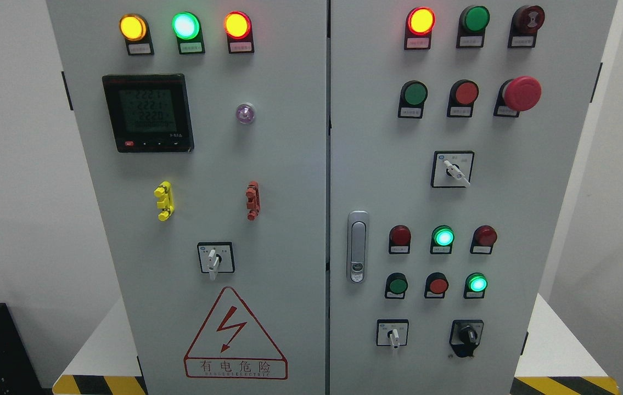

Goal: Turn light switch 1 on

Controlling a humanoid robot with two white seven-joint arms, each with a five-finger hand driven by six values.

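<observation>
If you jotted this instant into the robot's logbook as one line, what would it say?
view: electrical cabinet front | robot hands: none in view | top-left lamps: lit | switches: untouched | task: not started

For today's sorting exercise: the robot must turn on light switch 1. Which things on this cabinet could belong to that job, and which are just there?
Possibly the job (labels too small to read): left-door selector switch, upper-right selector switch, lower-right selector switch.
Just there: digital meter, emergency stop button, door handle, warning triangle.
</observation>
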